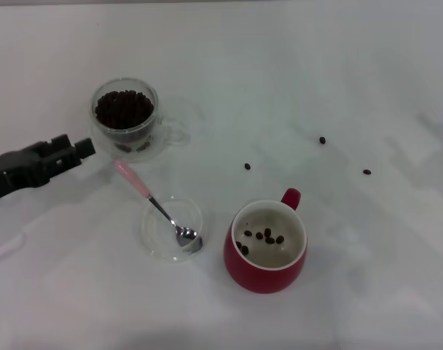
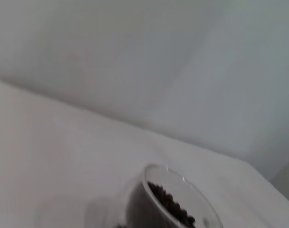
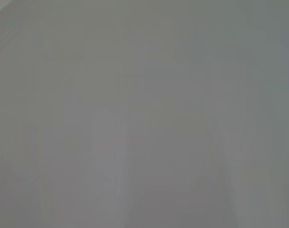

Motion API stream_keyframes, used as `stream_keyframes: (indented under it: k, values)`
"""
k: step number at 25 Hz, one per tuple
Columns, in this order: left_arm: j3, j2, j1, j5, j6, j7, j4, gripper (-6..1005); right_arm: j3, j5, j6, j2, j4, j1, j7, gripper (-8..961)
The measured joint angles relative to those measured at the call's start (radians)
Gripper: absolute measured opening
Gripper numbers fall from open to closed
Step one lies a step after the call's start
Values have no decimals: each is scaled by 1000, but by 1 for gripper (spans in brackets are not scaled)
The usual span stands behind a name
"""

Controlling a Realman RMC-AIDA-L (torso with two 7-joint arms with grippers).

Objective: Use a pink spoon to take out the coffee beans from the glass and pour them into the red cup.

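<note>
The glass [image 1: 124, 120] stands at the back left, full of coffee beans [image 1: 123, 109]. It also shows in the left wrist view [image 2: 175, 202]. The pink spoon [image 1: 138, 184] lies with its silver bowl in a flat clear dish [image 1: 159, 237] and its pink handle pointing toward the glass. The red cup [image 1: 265, 270] stands right of the dish, handle away from me, with several beans [image 1: 264, 235] inside. My left gripper [image 1: 81, 149] is open and empty, just left of the glass and the spoon's handle. My right gripper is out of view.
Three loose beans lie on the white table [image 1: 396, 87]: one in the middle [image 1: 247, 166] and two toward the right [image 1: 322, 140] [image 1: 366, 172]. The right wrist view shows only a blank grey surface.
</note>
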Motion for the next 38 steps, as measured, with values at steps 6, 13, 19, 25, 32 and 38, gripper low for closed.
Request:
stream_keyframes:
  k: [6, 13, 19, 25, 32, 38]
  values:
    - [-8, -15, 26, -5, 29, 92, 72, 725, 7, 3, -15, 0, 0, -2, 0, 769]
    - [-9, -33, 88, -139, 81, 314, 101, 722, 9, 4, -50, 1, 0, -10, -6, 769]
    - [-9, -40, 146, -292, 81, 494, 91, 718, 3, 1, -68, 1, 5, -12, -13, 769]
    - [-9, -38, 141, -426, 43, 641, 31, 714, 3, -1, -72, 2, 11, -13, -55, 769]
    - [-38, -42, 80, -479, -63, 731, -17, 714, 0, -4, -14, 2, 2, 3, -65, 769]
    - [-134, -42, 26, -482, -70, 826, -99, 715, 3, 2, 44, 2, -10, 29, -86, 769]
